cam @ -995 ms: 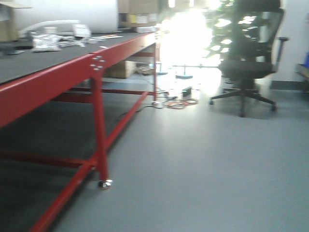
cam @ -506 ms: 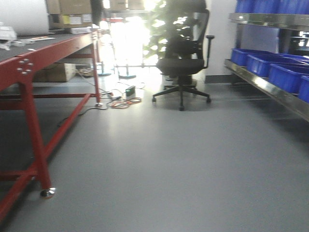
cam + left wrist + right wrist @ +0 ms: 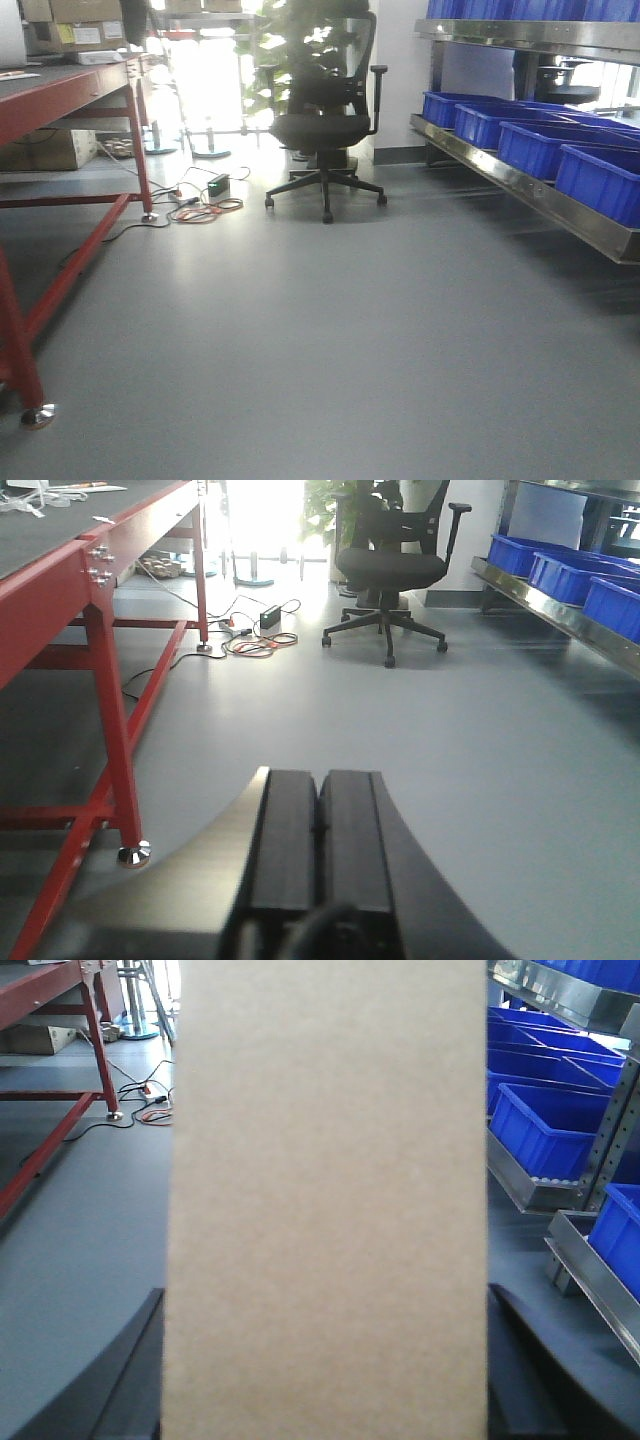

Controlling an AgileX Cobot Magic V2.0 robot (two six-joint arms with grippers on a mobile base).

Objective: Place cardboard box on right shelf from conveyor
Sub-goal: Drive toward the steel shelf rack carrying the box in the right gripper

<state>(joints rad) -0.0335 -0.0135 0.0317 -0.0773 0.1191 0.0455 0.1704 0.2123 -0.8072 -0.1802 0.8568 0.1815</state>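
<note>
The cardboard box [image 3: 325,1190] is off the belt and in the right gripper [image 3: 325,1405]. In the right wrist view its plain tan face stands upright and fills the middle of the picture, and dark fingers [image 3: 95,1385] flank its lower edges on both sides, clamped against it. The left gripper [image 3: 320,780] carries nothing: its two black pads are pressed flat together, low over the grey floor [image 3: 340,340]. The conveyor [image 3: 45,545] runs along the left side, with a dark belt on top, a red edge and red legs; one foot rests on the floor near the left gripper's side of the frame. The right shelf [image 3: 520,185] lines the opposite side, its shiny steel lip slanting away into the room, and a row of blue bins [image 3: 540,140] sits on it. The right wrist view shows more blue bins and a perforated grey upright [image 3: 610,1125] just beside the box's right edge (though whether box and rack are close I cannot tell). Between conveyor and shelf, well back, stands a black office chair [image 3: 325,120], with loose cables [image 3: 200,208] on the floor to its left.
</note>
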